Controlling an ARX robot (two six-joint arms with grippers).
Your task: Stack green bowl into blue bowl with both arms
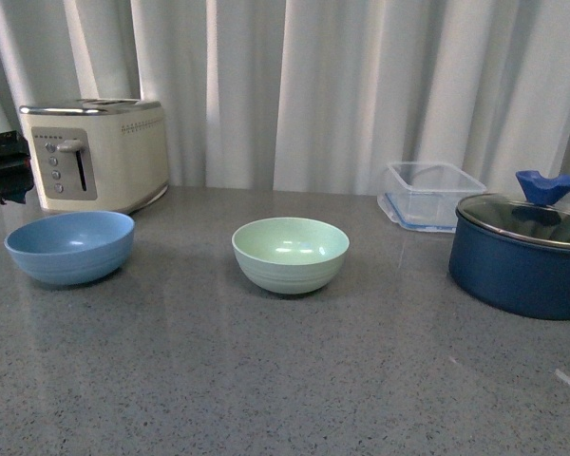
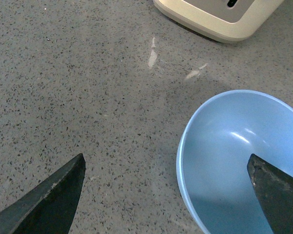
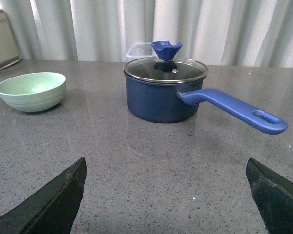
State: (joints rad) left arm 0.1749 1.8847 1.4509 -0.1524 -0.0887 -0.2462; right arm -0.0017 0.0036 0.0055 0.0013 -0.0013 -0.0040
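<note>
The green bowl [image 1: 290,254] stands upright and empty in the middle of the grey counter; it also shows far off in the right wrist view as the green bowl [image 3: 31,90]. The blue bowl [image 1: 70,246] sits to its left, upright and empty. My left gripper [image 2: 166,163] hovers open above the blue bowl [image 2: 239,156], its jaws straddling the near rim: one finger over the inside, the other over bare counter. A black part of the left arm [image 1: 8,166] shows at the far left edge. My right gripper [image 3: 166,165] is open over bare counter, well away from the green bowl.
A cream toaster [image 1: 95,152] stands behind the blue bowl. A dark blue lidded pot [image 1: 522,252] with a long handle [image 3: 234,109] sits at the right, with a clear plastic container [image 1: 429,195] behind it. White curtains close off the back.
</note>
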